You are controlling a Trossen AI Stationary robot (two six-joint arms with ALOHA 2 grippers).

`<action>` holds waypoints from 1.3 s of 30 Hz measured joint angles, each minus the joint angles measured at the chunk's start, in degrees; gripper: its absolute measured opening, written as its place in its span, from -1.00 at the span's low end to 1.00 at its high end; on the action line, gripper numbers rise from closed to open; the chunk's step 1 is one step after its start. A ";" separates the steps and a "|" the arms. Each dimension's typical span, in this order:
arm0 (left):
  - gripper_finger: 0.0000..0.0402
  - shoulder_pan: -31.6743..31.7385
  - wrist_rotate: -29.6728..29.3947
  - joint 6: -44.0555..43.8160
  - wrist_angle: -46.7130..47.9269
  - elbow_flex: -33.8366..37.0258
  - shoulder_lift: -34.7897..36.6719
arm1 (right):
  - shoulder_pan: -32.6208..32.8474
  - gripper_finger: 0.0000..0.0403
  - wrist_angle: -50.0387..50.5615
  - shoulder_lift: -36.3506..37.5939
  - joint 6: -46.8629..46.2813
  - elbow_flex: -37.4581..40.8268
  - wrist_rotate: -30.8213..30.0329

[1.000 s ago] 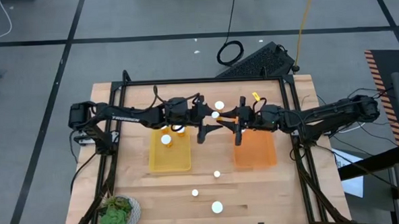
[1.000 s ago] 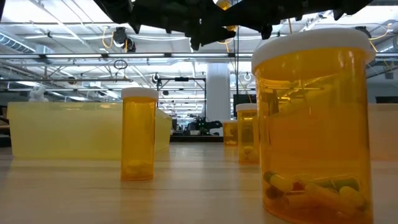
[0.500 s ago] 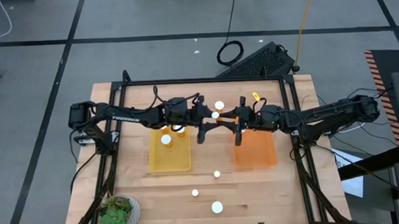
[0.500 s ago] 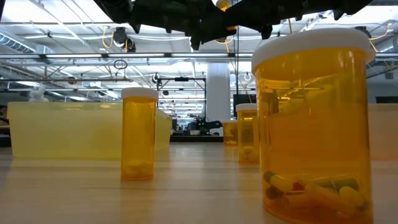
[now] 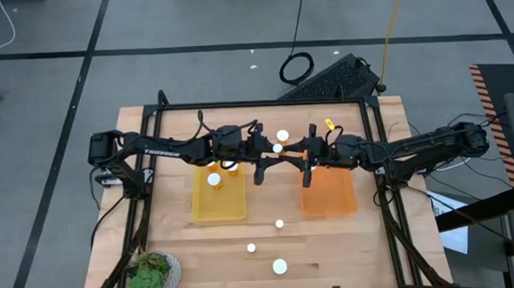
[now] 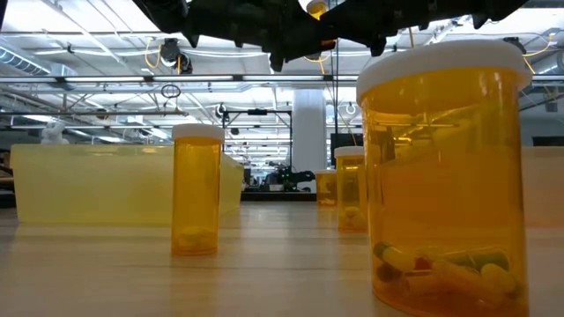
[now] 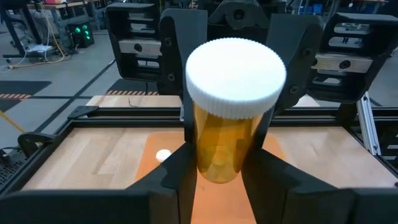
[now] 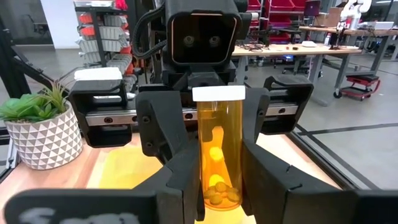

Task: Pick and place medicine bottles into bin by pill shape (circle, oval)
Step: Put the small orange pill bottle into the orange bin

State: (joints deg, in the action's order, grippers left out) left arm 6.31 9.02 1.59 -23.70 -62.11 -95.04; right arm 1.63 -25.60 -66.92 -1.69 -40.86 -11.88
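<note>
- High view: left gripper (image 5: 271,158) and right gripper (image 5: 294,158) meet mid-frame over the gap between the yellow tray (image 5: 218,198) and the orange tray (image 5: 328,193), both clamped on one pill bottle (image 5: 277,148); the left gripper has closed since the earlier frame
- Low view: a large capsule bottle (image 6: 445,172) stands upright at right
- Left wrist view: the bottle's white cap (image 7: 236,78) leans toward the camera
- Right wrist view: its long axis is upright, round pills at the bottom
</note>
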 joint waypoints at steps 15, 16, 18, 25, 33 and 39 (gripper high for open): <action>-0.40 1.56 -0.01 3.10 5.49 0.00 0.00 | 0.00 0.09 5.83 1.47 -4.10 0.02 -1.27; -0.40 1.84 -0.02 3.53 6.43 0.00 0.00 | 0.00 0.11 6.84 2.09 -5.01 0.00 -1.94; -0.40 2.49 -0.02 4.03 8.37 0.00 0.00 | -0.02 0.16 11.86 3.51 -6.66 -0.89 -3.61; -0.40 4.49 -0.72 4.69 13.28 0.00 0.00 | -0.84 0.19 34.54 2.32 -8.50 -14.62 -7.50; -0.40 5.35 -2.30 5.45 16.59 0.00 0.00 | -3.56 0.19 44.87 -6.20 -7.96 -26.33 -1.37; -0.40 5.35 -4.15 5.80 18.49 0.02 0.00 | -5.45 0.19 49.12 -11.57 -5.61 -31.62 -1.27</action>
State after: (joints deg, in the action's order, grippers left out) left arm 11.66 4.87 7.39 -5.20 -62.09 -95.04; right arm -3.82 23.52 -78.49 -7.30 -72.49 -13.15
